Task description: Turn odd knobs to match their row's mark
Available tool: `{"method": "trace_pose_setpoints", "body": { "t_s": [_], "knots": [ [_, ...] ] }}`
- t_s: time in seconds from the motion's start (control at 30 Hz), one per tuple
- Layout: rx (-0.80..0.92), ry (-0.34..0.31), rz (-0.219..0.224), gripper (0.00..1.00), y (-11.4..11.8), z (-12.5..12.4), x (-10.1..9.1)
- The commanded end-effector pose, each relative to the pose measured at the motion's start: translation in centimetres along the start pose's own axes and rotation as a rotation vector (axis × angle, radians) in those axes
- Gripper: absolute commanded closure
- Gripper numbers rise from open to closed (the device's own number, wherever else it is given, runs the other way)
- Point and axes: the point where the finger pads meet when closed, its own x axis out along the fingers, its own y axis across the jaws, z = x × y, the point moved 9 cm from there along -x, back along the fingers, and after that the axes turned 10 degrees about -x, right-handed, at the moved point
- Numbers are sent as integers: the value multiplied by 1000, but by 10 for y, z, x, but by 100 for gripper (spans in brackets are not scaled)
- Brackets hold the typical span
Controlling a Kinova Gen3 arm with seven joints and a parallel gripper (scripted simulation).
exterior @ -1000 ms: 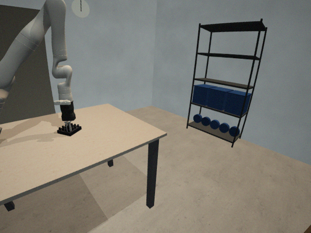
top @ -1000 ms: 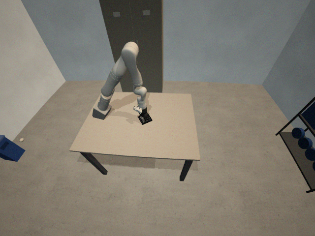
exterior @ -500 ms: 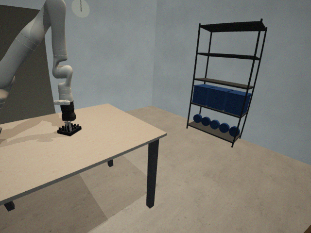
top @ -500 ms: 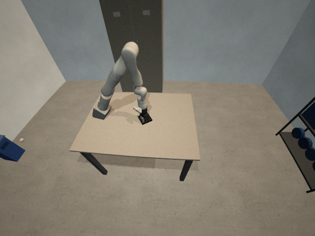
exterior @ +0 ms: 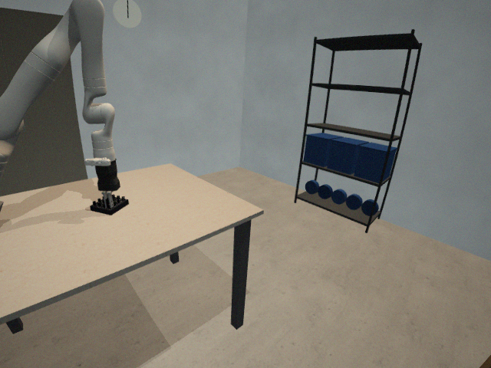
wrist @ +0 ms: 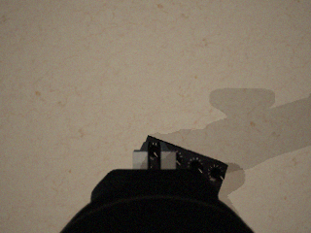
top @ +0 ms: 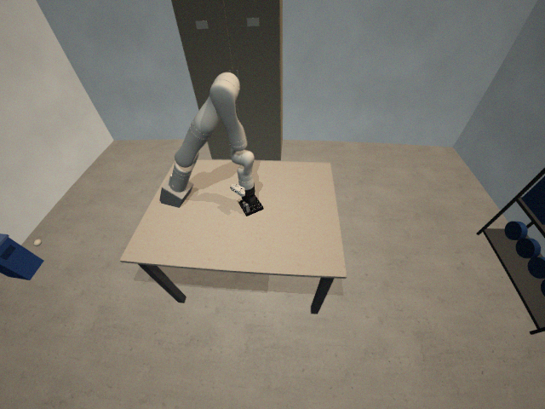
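The black knob box (top: 251, 205) stands on the table, near the middle toward the arm's side; it also shows in the exterior view (exterior: 109, 204). In the wrist view only its far edge (wrist: 190, 162) shows, with a row of knobs; my own body hides the rest. My gripper (wrist: 154, 150) (top: 249, 200) (exterior: 107, 196) points straight down onto the box. Its two grey fingertips are shut on the corner knob (wrist: 155, 153), one on each side of it. That knob's white line shows between the fingers. The printed names are too small to read.
The arm's base (top: 174, 193) stands at the table's back left. A dark panel (top: 232, 79) rises behind the table. A black shelf (exterior: 354, 130) with blue boxes and discs stands far off to the right.
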Motion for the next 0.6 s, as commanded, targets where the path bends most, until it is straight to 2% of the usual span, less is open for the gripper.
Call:
{"method": "trace_pose_setpoints", "body": {
  "t_s": [0.0,0.03,0.57],
  "knots": [
    [0,-1,-2,70,-1,0,0],
    [0,-1,-2,54,-1,0,0],
    [0,-1,-2,54,-1,0,0]
  ]
}}
